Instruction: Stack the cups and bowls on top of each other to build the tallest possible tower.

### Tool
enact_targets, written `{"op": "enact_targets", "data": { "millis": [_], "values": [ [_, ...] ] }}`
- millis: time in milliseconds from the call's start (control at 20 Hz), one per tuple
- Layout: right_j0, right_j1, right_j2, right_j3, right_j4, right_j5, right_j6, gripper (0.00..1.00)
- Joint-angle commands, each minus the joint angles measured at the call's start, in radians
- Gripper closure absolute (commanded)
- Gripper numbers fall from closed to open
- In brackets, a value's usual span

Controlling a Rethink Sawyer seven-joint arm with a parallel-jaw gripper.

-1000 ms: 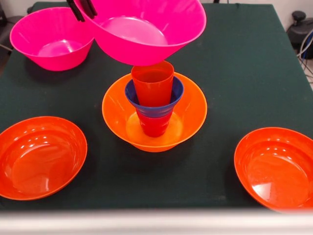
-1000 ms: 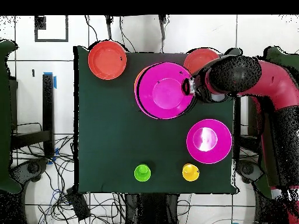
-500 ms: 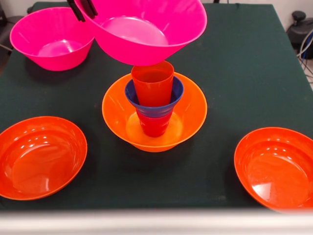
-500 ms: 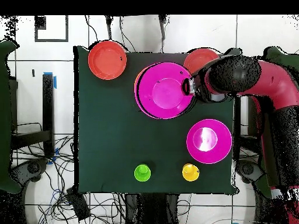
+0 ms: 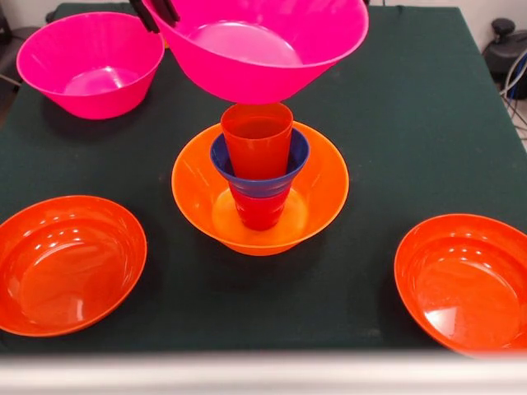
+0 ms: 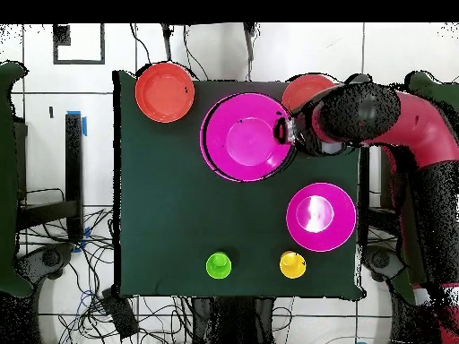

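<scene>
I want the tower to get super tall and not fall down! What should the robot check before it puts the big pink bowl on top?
1. Grip on the held pink bowl: the gripper pinches its rim; ok.
2. Bowl over the tower: in the overhead view it covers the stack; ok.
3. Bowl level: in the front view it sits tilted; not ok.
4. Top piece, the orange cup, upright inside the blue cup: ok.
5. Gap between the bowl's bottom and the cup's rim: they look very close; cannot tell.
6. Base, the large orange bowl, flat on the table: ok.
</scene>
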Motion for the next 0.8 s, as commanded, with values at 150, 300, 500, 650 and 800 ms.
{"op": "enact_targets", "data": {
  "millis": [150,300,500,650,800],
  "values": [
    [0.057,0.131,0.030,-0.094,0.036,0.118,-0.247,1.00],
    [0.071,0.162,0.041,-0.147,0.053,0.159,-0.270,1.00],
    [0.087,0.219,0.045,-0.225,0.050,0.209,-0.316,1.00],
    [0.100,0.259,0.048,-0.293,0.037,0.252,-0.353,1.00],
    [0.107,0.279,0.049,-0.340,0.019,0.290,-0.372,1.00]
  ]
}}
